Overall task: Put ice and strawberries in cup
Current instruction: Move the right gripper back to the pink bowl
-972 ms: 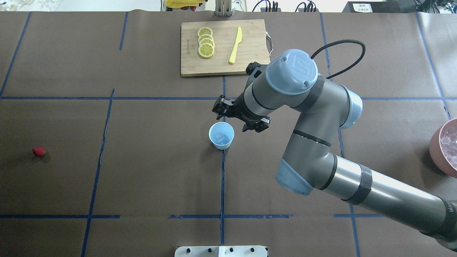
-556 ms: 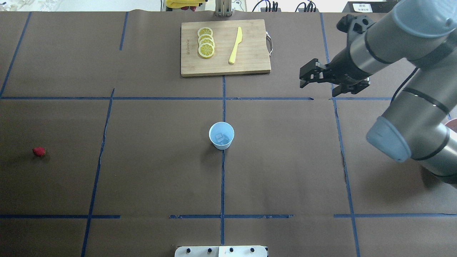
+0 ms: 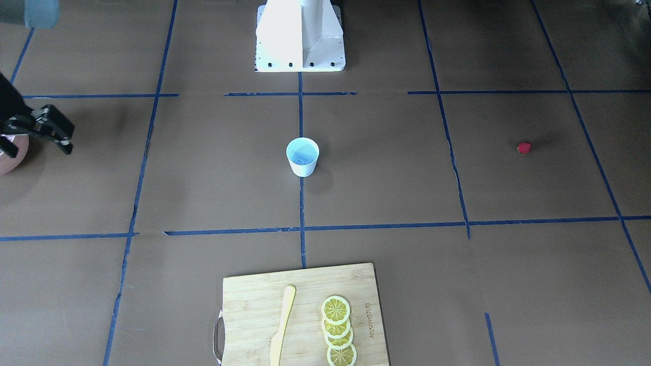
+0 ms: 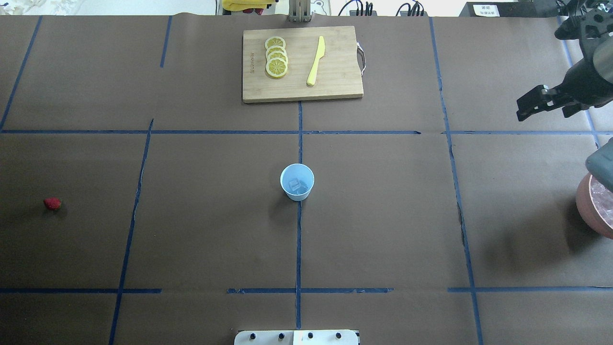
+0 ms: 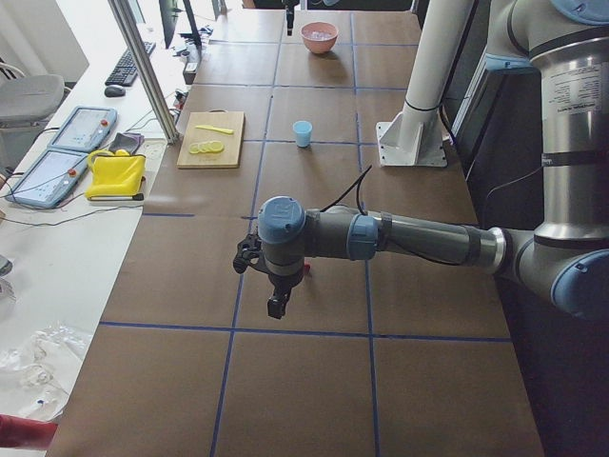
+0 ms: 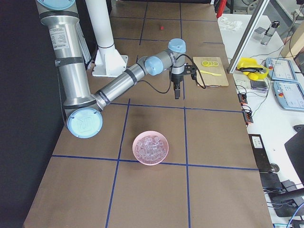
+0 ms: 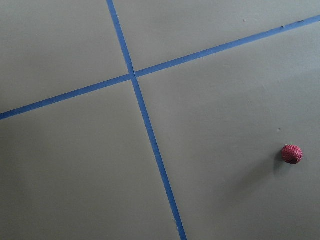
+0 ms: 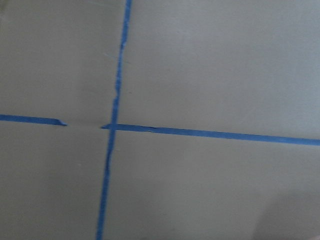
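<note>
The white cup [image 4: 297, 182] with a pale-blue inside stands upright at the table's middle, also in the front view [image 3: 302, 156]. An ice cube [image 4: 296, 185] lies inside it. More ice [image 4: 604, 196] fills the pinkish bowl [image 4: 590, 211] at the right edge. The red strawberry [image 4: 52, 203] lies alone at the far left and shows in the left wrist view [image 7: 291, 154]. My right gripper [image 4: 546, 109] is open and empty, up at the far right, beyond the bowl. My left gripper [image 5: 276, 303] hangs near the strawberry; I cannot tell if it is open.
A wooden cutting board [image 4: 335, 81] at the back middle carries lemon slices [image 4: 276, 57] and a yellow knife [image 4: 316, 60]. The robot's white base [image 3: 300, 35] stands at the near edge. Blue tape lines cross the brown table cover.
My right arm has swung away from just beside the cup to the far right edge, gripper still open. The cup, ice and strawberry have not moved.
</note>
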